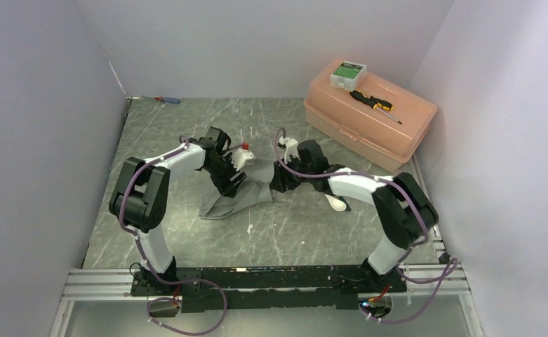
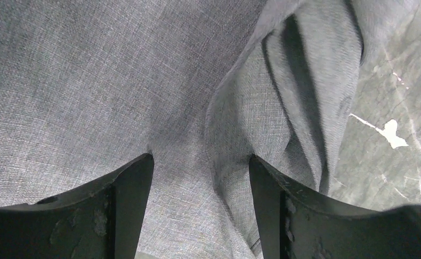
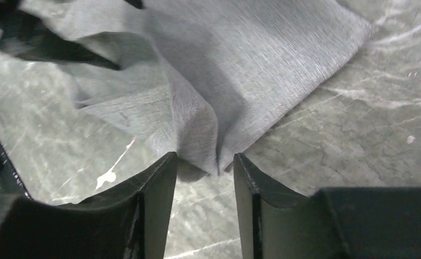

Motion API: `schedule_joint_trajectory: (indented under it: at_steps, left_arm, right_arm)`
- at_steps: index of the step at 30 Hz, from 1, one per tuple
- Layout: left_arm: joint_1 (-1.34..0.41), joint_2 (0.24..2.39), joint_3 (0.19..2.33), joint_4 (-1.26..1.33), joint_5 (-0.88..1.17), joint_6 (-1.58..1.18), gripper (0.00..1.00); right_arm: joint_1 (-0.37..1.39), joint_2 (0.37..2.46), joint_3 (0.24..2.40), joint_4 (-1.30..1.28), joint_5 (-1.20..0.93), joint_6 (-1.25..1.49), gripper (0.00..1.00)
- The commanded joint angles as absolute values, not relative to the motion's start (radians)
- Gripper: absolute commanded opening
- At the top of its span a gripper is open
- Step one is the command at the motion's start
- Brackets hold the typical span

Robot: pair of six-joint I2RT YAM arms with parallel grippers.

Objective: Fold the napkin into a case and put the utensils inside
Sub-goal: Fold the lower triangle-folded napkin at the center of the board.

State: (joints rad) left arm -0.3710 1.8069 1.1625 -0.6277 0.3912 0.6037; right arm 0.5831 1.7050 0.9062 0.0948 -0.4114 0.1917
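Napkin [image 1: 237, 194]: rumpled heap, middle of the table [image 1: 292, 235].
Left gripper [image 2: 200, 178]: your jaws are apart, a cloth fold running between them.
Right gripper [image 3: 205, 167]: jaws apart too, napkin's raised corner sits loose in the gap.

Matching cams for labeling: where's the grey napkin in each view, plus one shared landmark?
Top external: napkin lies crumpled mid-table, just left of picture centre.
Left wrist: fills most of the frame, with folds toward the right.
Right wrist: upper centre, one corner pointing down to mid-frame.
Shared landmark: marbled grey tabletop, bare at the right edge in left wrist and around the cloth in right wrist.
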Motion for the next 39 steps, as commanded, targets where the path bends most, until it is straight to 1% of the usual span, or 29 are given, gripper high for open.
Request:
schedule_joint_trajectory:
  at_steps: [1, 3, 5, 8, 12, 14, 18, 20, 24, 29, 39]
  left_arm:
    - [-0.376, 1.817, 1.208, -0.632, 0.424, 0.573, 0.71]
    - [-0.371, 1.831, 1.225, -0.652, 0.436, 0.569, 0.72]
    - [-0.366, 1.845, 1.241, -0.667, 0.446, 0.570, 0.72]
    - [-0.360, 1.861, 1.257, -0.678, 0.450, 0.571, 0.71]
    - [-0.351, 1.888, 1.283, -0.706, 0.459, 0.566, 0.71]
    - [-0.343, 1.890, 1.288, -0.709, 0.469, 0.559, 0.71]
    - [-0.331, 1.894, 1.297, -0.720, 0.493, 0.550, 0.72]
    - [-0.327, 1.892, 1.302, -0.729, 0.504, 0.544, 0.72]
    - [-0.324, 1.888, 1.306, -0.735, 0.515, 0.541, 0.72]
    - [-0.314, 1.890, 1.312, -0.750, 0.521, 0.544, 0.72]
    - [-0.285, 1.889, 1.329, -0.777, 0.506, 0.568, 0.72]
  right_arm:
    - [0.589, 1.536, 0.829, 0.241, -0.455, 0.148, 0.49]
    - [0.602, 1.481, 0.788, 0.283, -0.457, 0.144, 0.50]
    - [0.634, 1.447, 0.760, 0.307, -0.412, 0.126, 0.50]
    - [0.697, 1.449, 0.768, 0.275, -0.358, 0.057, 0.51]
    - [0.820, 1.438, 0.766, 0.249, -0.355, -0.176, 0.53]
    - [0.840, 1.446, 0.780, 0.218, -0.397, -0.291, 0.54]
    - [0.841, 1.513, 0.881, 0.086, -0.504, -0.484, 0.54]
    - [0.843, 1.568, 0.932, 0.037, -0.519, -0.541, 0.54]
    - [0.843, 1.665, 1.007, 0.027, -0.509, -0.588, 0.53]
    - [0.854, 1.756, 1.103, -0.041, -0.556, -0.648, 0.53]
    - [0.898, 1.822, 1.181, -0.178, -0.669, -0.742, 0.49]
